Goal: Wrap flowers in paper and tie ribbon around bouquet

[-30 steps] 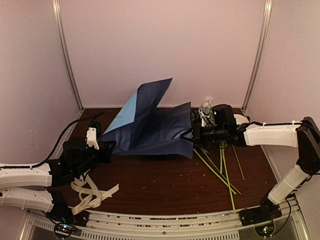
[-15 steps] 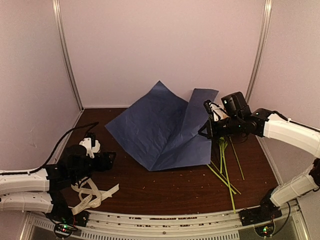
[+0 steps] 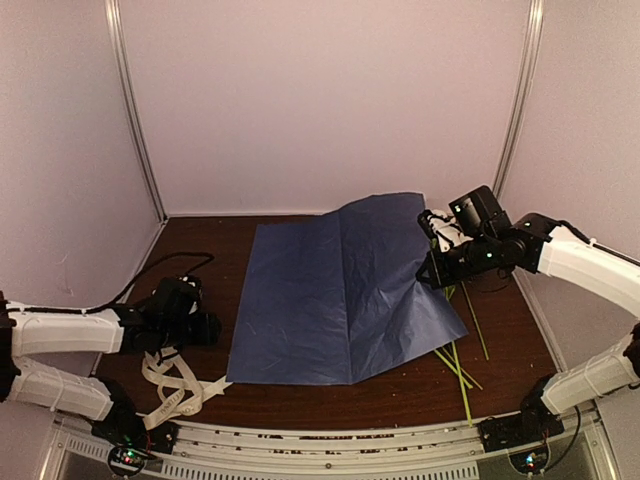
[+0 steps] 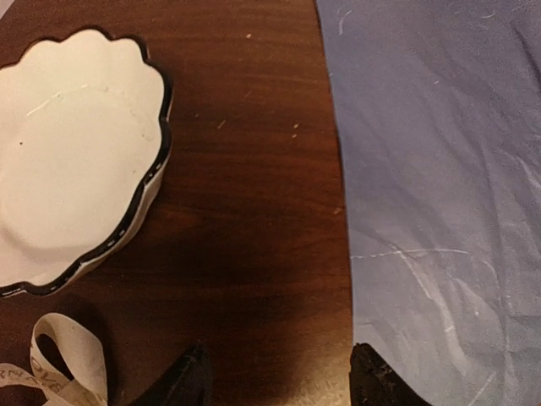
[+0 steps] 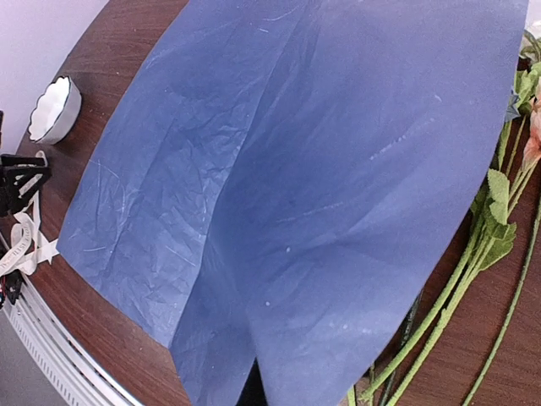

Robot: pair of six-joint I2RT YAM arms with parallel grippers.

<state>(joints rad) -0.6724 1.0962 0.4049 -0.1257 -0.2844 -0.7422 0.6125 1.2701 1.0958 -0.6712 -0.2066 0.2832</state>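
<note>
we see paper [image 3: 340, 290] spread navy face up across middle of tabletop [image 3: 320, 400], creased, its right edge raised off wood. right pincer [image 3: 432, 270] pressed together on that raised edge, pinching paper. flowers [image 3: 455, 355] lie near right edge, green stems poking out from under paper toward near edge; blooms mostly hidden. left pincer [image 4: 279, 385] spread, holding nothing, low over bare wood just beside paper's left edge. ribbon [image 3: 180, 385] loosely looped at near-left corner, white scalloped bowl [image 4: 72, 169] near it.
</note>
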